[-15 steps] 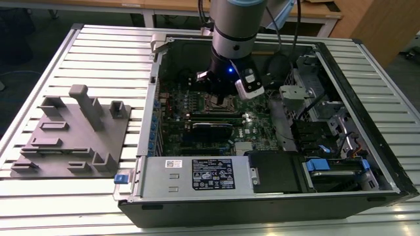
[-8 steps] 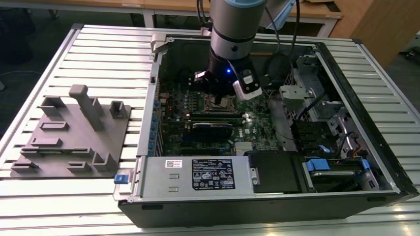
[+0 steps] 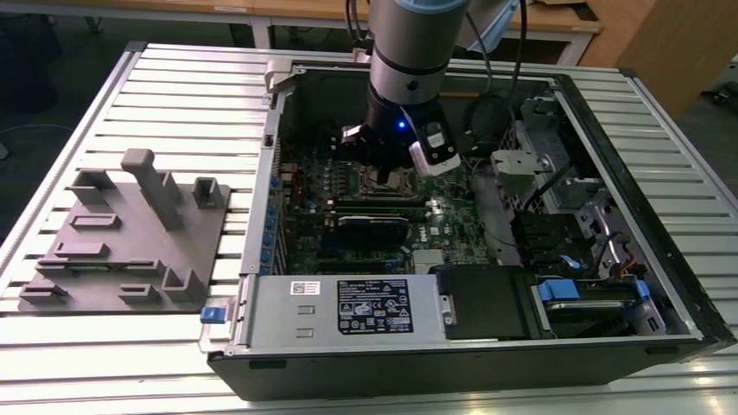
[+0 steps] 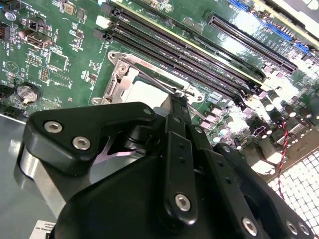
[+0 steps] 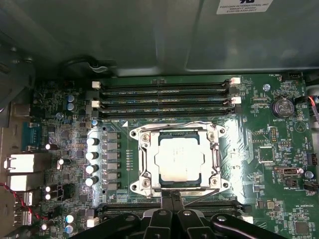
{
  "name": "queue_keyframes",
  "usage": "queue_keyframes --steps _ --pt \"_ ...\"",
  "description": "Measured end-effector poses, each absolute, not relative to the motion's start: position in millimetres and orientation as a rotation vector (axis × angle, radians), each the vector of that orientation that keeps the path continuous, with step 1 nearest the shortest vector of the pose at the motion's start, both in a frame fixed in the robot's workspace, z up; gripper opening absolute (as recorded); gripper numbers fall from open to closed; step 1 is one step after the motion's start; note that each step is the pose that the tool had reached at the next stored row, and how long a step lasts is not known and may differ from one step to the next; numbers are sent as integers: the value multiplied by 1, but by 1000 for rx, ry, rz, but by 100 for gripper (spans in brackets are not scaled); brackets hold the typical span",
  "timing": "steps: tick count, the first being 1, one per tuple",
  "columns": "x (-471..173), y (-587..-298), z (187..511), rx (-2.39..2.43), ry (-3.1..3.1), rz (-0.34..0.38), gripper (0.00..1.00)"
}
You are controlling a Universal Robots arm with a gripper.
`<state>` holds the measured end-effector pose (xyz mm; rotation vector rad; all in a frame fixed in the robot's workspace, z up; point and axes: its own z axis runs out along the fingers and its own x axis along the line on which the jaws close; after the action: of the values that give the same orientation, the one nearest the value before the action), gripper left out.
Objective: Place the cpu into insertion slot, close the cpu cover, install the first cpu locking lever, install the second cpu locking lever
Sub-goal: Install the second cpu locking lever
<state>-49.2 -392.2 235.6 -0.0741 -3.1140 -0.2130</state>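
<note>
Pressing together at their tips, the fingers (image 4: 180,102) of the gripper (image 5: 173,199) look closed with nothing between them, and they reach down to the near edge of the insertion slot (image 5: 175,160). In the second wrist view those dark tips meet just over a thin wire lever (image 4: 149,72) that runs along one side of the socket. The cpu (image 5: 178,159) already sits in the slot, its dull silver top showing flat through the window of the cpu cover (image 5: 143,159), which lies down over it as a silvery frame. Around the socket spreads the green motherboard (image 5: 279,164), with long black memory slots (image 5: 164,92) on the far side and a row of small silver capacitors (image 5: 92,162) beside it.

From the exterior view, the arm (image 3: 413,52) comes straight down into the open computer case (image 3: 645,173), its gripper (image 3: 392,164) hanging over the socket (image 3: 390,180). The case lies on a slatted metal table (image 3: 185,95). On the exterior view's left, well apart from the case, a grey fixture block (image 3: 127,238) with upright posts rests on the table.
</note>
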Motion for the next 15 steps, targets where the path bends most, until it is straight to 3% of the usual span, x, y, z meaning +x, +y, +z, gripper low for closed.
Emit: queue_keyframes --steps 15 --pt "-48 -397 236 -81 -3034 -224 11"
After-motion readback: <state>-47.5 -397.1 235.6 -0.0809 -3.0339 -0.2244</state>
